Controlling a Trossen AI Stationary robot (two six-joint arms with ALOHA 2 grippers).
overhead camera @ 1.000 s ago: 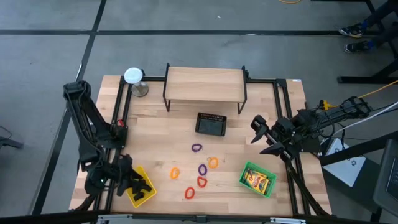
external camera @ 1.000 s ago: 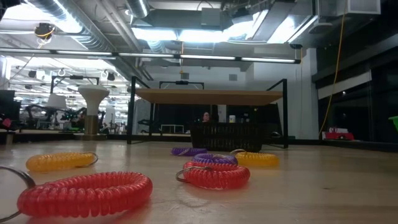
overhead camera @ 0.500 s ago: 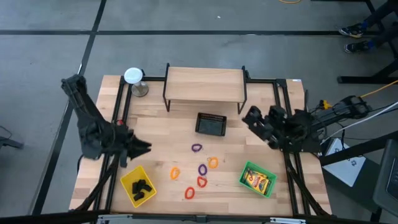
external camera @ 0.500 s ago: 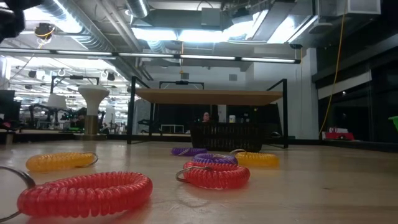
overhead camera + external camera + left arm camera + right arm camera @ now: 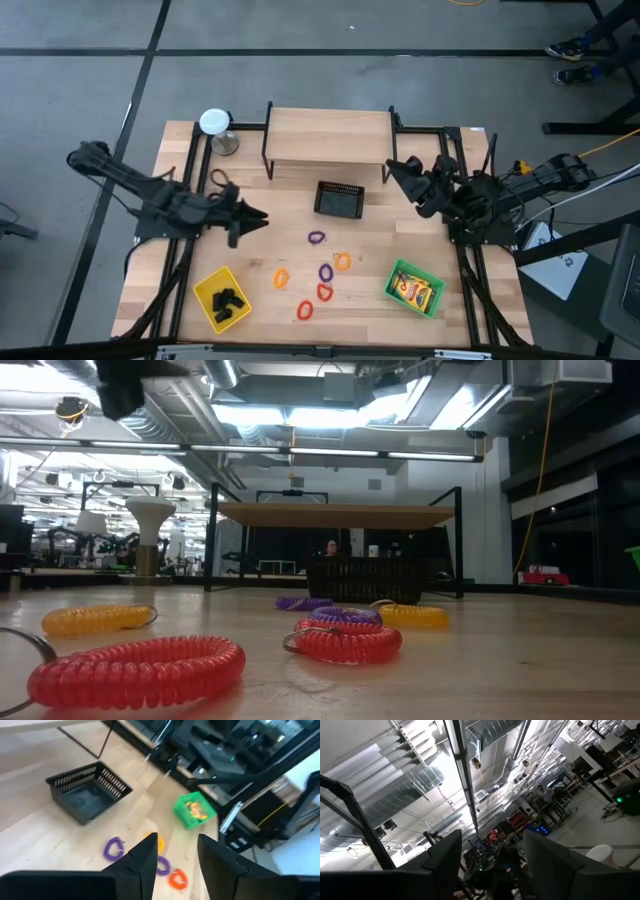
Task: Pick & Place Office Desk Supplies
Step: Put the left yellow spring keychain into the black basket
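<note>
Rings [image 5: 318, 270] lie scattered on the wooden table [image 5: 420, 250], near the middle: purple, orange, yellow and red coils, none touched by either arm. In the low view the nearest red ring [image 5: 135, 670] sits at left front, a second red one [image 5: 345, 641] farther in, purple and yellow behind it.

Yellow tray [image 5: 222, 298] at near left holds small black clips [image 5: 229, 301]. Green tray [image 5: 414, 287] at near right holds a yellow pack [image 5: 412, 291] with red-green print; the lettering is too small to read. Black mesh basket [image 5: 339, 199] stands in front of the wooden shelf [image 5: 330, 135].

Left gripper [image 5: 250, 218] hangs over the table's left part, pointing toward the rings; fingers [image 5: 144, 860] stand apart with nothing between them. Right gripper [image 5: 397, 172] is raised at right, beside the shelf, fingers [image 5: 445, 855] about half open and empty.
</note>
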